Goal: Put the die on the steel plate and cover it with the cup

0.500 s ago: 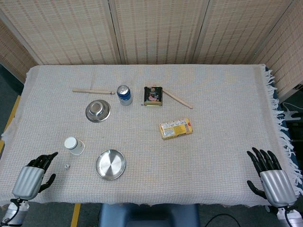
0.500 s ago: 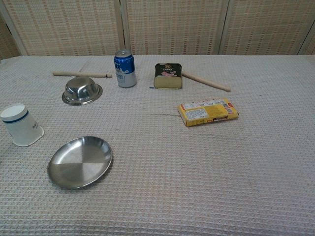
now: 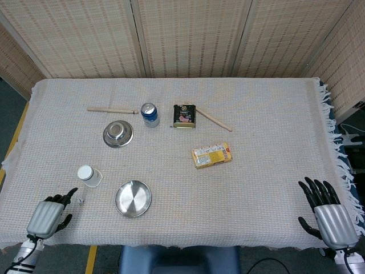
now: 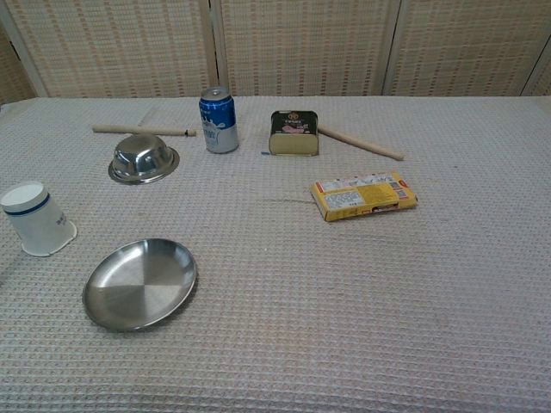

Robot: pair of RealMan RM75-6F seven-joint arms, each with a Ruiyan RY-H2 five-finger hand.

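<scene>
The left hand [image 3: 48, 215] had slipped back toward the near edge of the table and a little lower than it sat half a second earlier. It held nothing; its fingers [image 3: 64, 197] were loosely apart and pointed toward the die [image 3: 81, 200], which lay on the cloth just beyond the fingertips, not touched. The die had not moved. Only the head view showed hand or die; the chest view showed neither.

Just behind the die stood the cup [image 3: 86, 174], mouth down, near but not touching it. To the die's right, a short way off, lay the plate [image 3: 133, 198], bare. Neither had shifted in either view.

The right hand [image 3: 326, 209] hovered above the near right corner of the table, empty with fingers spread, well apart from everything, and nearly where it had been.

Farther back, the bowl [image 3: 118, 134], can [image 3: 149, 114], tin [image 3: 185, 116], two wooden sticks [image 3: 111, 110] and yellow packet [image 3: 212, 155] sat unchanged.

Judged from this, the task had not yet begun: the die was still off the plate and the cup uncovered nothing. The left hand's small descent looked like progress in its approach, and picking up so small a die would likely demand a careful pinch.
</scene>
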